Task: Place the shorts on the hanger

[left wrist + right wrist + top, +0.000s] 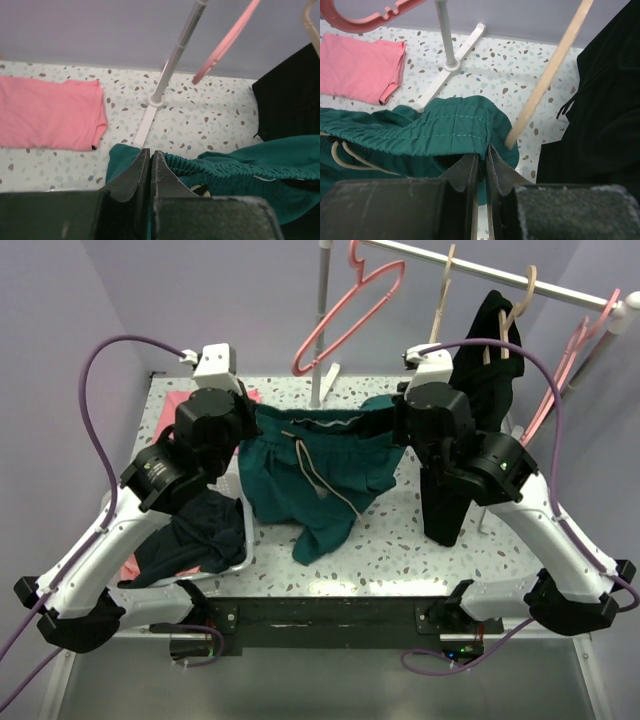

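Left gripper (150,152): the two fingers (131,174) are pressed together with almost no gap, and they pinch one end of the waistband of the shorts (312,472). Right gripper (482,150): the jaws stand equally narrow and clamp the opposite end of the waistband, with a fold of teal fabric lying over the fingertips.

The waistband spans the two grippers as a gathered strip, raised above the table (410,540). The legs hang down from it above the speckled surface. The cream drawstring (322,483) trails loose down the front.

The hanger (345,308) hangs by its hook from the rail (470,268), above and behind the shorts and not touching them. It is just beside the upright pole (322,310).

Other items:
- A black garment (490,335) hangs on a tan hanger (445,285), behind the right gripper.
- A flat pink cloth (50,115) lies at the far left of the table (well apart from the shorts).
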Available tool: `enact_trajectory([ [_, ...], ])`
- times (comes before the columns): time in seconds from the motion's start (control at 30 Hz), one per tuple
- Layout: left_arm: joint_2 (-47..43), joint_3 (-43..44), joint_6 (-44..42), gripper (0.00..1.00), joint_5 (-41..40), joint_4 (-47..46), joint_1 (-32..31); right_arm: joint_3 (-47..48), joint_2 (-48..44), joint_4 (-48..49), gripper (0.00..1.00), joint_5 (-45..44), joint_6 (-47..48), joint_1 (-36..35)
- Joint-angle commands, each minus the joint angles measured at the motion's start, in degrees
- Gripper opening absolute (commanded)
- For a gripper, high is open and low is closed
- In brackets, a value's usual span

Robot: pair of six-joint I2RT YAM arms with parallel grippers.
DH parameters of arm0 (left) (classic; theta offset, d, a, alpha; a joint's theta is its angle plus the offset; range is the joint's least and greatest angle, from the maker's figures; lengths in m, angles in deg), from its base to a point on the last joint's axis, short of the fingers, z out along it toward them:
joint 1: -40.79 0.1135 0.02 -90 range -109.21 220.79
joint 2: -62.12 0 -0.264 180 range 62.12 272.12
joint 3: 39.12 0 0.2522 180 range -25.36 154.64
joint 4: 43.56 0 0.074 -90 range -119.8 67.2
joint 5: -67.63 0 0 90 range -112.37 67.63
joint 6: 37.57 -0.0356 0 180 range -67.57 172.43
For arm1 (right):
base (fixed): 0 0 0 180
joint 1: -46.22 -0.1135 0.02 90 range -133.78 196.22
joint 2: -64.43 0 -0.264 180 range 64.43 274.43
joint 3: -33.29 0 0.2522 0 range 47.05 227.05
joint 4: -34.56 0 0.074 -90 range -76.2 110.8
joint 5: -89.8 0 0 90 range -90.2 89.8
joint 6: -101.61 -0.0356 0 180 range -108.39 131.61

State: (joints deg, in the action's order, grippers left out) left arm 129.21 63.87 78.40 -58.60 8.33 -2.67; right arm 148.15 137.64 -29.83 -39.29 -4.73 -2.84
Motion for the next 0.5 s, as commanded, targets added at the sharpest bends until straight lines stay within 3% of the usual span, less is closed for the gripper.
enact_trajectory([
  [0.0, -2.9, -3.2, -8.1, 0.0, 9.4, -5.9, 0.9, 3.6, -0.4, -3.1, 0.0, -2.3, 0.4, 0.4],
  [0.13, -6.9, -15.4, -5.9, 0.0, 14.2, -6.0, 0.8, -1.1, -0.3, -3.4, 0.0, -1.5, -0.6, 0.3],
  [0.33, -13.6, -34.8, 0.3, 0.0, 13.2, -7.6, 0.8, -8.4, 1.7, -7.4, 0.03, -7.5, -2.7, 2.1],
  [0.47, -12.8, -42.7, 4.2, 0.0, 17.9, -12.3, 0.8, -17.3, 1.9, -5.5, 0.07, -2.3, -4.8, 3.4],
])
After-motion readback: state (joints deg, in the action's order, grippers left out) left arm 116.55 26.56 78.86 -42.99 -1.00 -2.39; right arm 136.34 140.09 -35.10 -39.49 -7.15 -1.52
